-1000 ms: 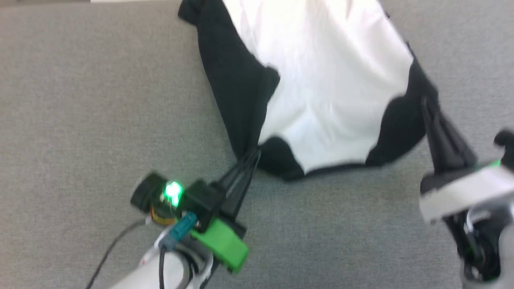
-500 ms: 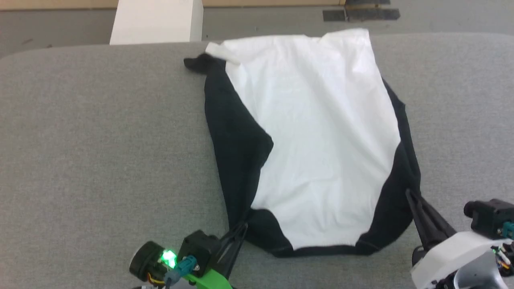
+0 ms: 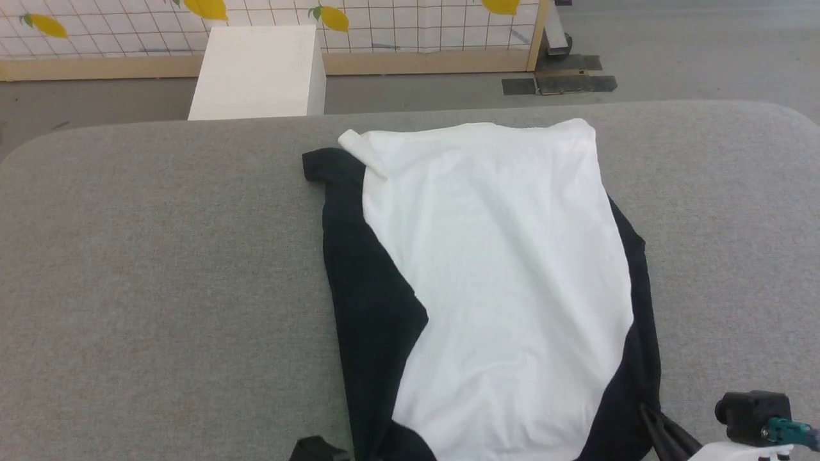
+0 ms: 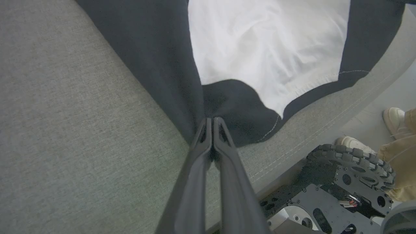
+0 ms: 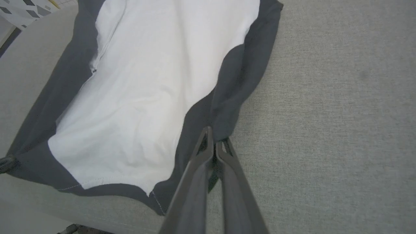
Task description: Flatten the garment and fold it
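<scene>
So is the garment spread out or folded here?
Spread out, not yet folded: the garment lies full length on the table, its far left corner flipped over.

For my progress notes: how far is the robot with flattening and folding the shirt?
Done: the garment lies spread, mostly smooth, on the grey table. In hand: the left gripper and right gripper each pinch a black near corner. Left: the flipped white corner at the far edge, and every fold.

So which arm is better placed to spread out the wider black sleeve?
Left, probably. The left gripper is shut on the garment at the near end of that sleeve; the right gripper pinches the opposite edge.
</scene>
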Robot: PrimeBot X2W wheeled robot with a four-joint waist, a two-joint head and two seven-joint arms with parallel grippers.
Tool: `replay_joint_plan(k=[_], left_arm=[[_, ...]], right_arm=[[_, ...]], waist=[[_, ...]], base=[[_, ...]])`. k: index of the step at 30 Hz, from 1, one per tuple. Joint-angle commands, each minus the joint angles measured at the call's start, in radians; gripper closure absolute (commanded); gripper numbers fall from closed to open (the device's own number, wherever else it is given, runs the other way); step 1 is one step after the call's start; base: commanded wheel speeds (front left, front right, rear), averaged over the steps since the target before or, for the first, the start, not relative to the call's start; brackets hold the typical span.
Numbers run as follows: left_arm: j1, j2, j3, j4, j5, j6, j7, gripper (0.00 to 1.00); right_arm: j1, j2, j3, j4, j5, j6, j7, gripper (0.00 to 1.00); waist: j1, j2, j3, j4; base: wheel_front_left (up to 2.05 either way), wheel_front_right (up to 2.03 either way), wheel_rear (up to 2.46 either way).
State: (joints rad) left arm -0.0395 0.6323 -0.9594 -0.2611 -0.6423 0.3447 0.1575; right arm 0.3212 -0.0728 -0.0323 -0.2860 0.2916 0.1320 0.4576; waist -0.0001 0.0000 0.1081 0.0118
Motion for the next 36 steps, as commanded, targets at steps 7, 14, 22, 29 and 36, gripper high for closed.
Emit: replay_joint_plan(k=[7,14,22,29,36], left_arm=[[0.041,-0.010,-0.007,0.034,-0.035,0.012,0.007,1.00],[0.042,-0.049,0.001,0.116,-0.067,-0.010,-0.025,1.00],[0.031,-0.073,0.014,0.175,-0.084,-0.001,-0.030,1.00],[0.018,-0.114,0.054,0.200,-0.080,0.024,-0.108,0.00],[0.048,-0.090,0.184,0.048,-0.136,0.076,-0.200,0.00]], right_arm=[[0.041,-0.003,-0.007,0.021,-0.034,-0.001,0.024,1.00],[0.030,0.003,0.002,0.070,-0.052,-0.001,0.009,1.00],[-0.004,0.011,0.018,0.139,-0.062,-0.001,-0.032,0.99],[-0.037,0.015,0.018,0.153,-0.054,-0.001,-0.087,0.00],[-0.061,0.018,-0.059,0.010,-0.057,-0.001,-0.109,0.00]], waist=[[0.0001,0.0000,0.007,-0.002],[0.0001,0.0000,-0.001,-0.004],[0.0001,0.0000,-0.001,-0.002],[0.0001,0.0000,0.000,0.005],[0.0001,0.0000,-0.001,0.006]], base=[[0.00,0.00,0.00],[0.00,0.00,0.00],[0.00,0.00,0.00],[0.00,0.00,0.00],[0.00,0.00,0.00]])
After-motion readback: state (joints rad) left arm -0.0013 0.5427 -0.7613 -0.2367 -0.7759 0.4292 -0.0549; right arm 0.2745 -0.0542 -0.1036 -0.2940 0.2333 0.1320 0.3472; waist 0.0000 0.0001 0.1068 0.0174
